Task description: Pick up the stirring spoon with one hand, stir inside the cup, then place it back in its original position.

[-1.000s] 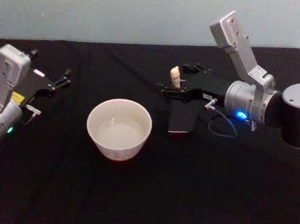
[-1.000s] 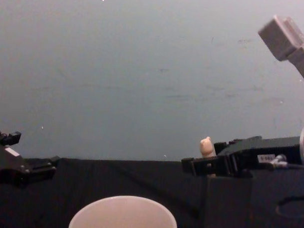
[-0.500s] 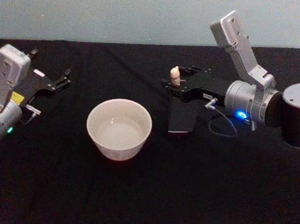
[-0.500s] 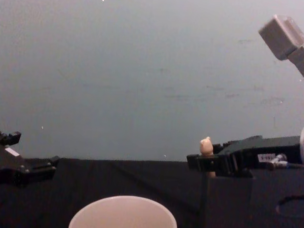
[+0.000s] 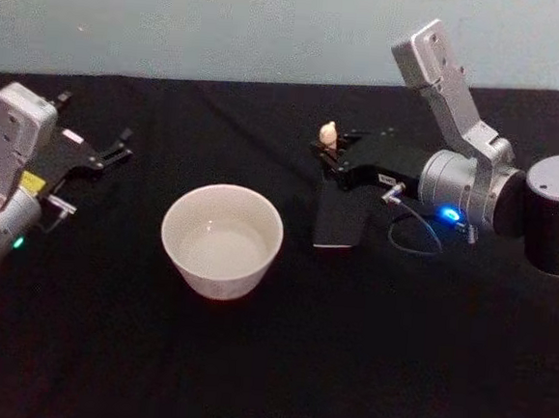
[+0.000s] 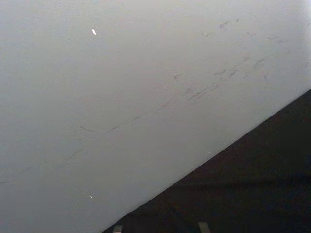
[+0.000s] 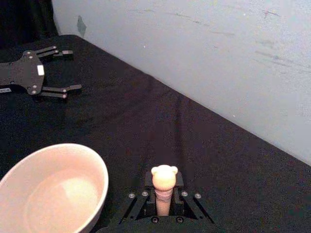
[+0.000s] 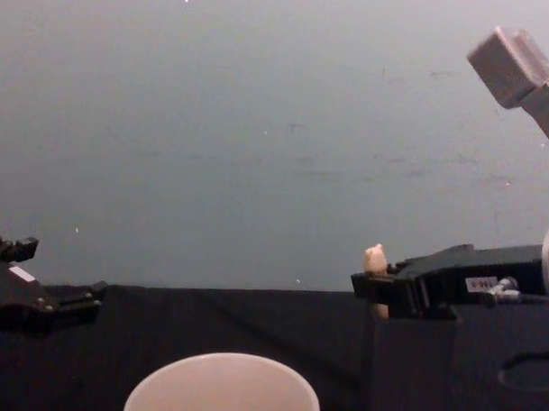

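Reaching in from the right side of the black table (image 5: 345, 359), the right gripper (image 5: 329, 156) is level and sits right over the dark grey holder (image 5: 340, 220), which stands upright just right of the cup (image 5: 222, 239). And look at that wrist view: the two black fingers (image 7: 150, 180) are pinched in on either side of the cream handle of the stirring spoon (image 7: 164, 188), touching it just below the little knobbly figure on top, so the pincer is nearly closed with the spoon handle in its grip. From the chest view the figure pokes up above the fingers, and the rest of the spoon drops out of sight into the holder, so the stem and bowl cannot be made out. The cup sits wide and round at the centre of the table, apart from the holder. Over on the far left, the left gripper (image 5: 120, 148) hangs still above the table, fingers spread apart and holding nothing, well away from the cup.
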Controlling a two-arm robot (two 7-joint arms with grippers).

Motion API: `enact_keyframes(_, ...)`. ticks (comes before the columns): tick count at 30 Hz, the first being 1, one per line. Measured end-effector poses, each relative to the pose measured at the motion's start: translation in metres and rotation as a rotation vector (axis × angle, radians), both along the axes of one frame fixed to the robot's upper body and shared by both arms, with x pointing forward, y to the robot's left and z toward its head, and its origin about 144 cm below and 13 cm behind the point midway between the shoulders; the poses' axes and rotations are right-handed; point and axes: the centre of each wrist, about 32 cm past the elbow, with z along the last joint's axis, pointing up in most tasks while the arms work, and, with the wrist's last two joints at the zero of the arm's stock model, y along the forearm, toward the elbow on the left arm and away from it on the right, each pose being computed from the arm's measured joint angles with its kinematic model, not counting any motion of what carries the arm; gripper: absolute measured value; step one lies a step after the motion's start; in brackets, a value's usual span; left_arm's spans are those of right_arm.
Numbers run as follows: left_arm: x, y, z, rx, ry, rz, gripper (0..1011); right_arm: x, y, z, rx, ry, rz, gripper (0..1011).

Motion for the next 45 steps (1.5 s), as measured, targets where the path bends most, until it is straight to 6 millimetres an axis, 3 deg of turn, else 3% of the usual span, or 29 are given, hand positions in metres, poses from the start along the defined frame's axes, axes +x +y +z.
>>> enact_keyframes(16, 0.0, 0.0, 0.0, 0.0, 0.0, 0.0, 1001, -0.002, -0.002, 0.004, 0.02, -0.007, -0.002, 199)
enact_keyframes(45, 0.0, 0.0, 0.0, 0.0, 0.0, 0.0, 1001, -0.029, -0.017, 0.05, 0.17, -0.187, -0.06, 199)
